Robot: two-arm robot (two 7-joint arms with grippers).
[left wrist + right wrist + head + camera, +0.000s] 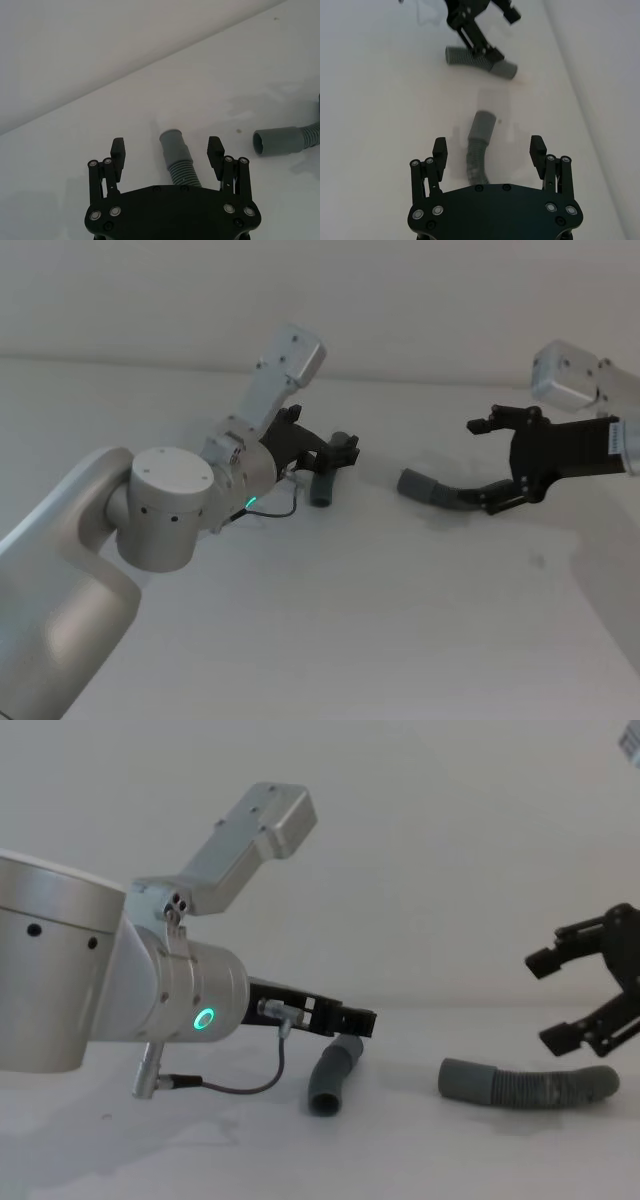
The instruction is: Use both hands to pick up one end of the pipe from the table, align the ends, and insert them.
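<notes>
On the white table (350,640) both parts of the pipe lie flat and well apart from one another, the short hose piece (322,490) toward the robot's left and the longer hose piece (440,492) toward its right. The left gripper (335,452) is low over the ribbed part of the short piece with its jaws spread wide. In the left wrist view it has one finger (118,151) on each side of the hose and neither presses on it, while the smooth cuff (173,141) of that piece reaches out past the fingertips and rests on the table. The right gripper (490,465) is also wide open, tilted so that one finger is raised above the table and the other hangs lower, in the air above the ribbed length of the longer piece. In the right wrist view the hose runs between the two fingers with clear space on either side. The open socket (272,142) of the longer piece faces toward the short piece, with bare table between the two ends
</notes>
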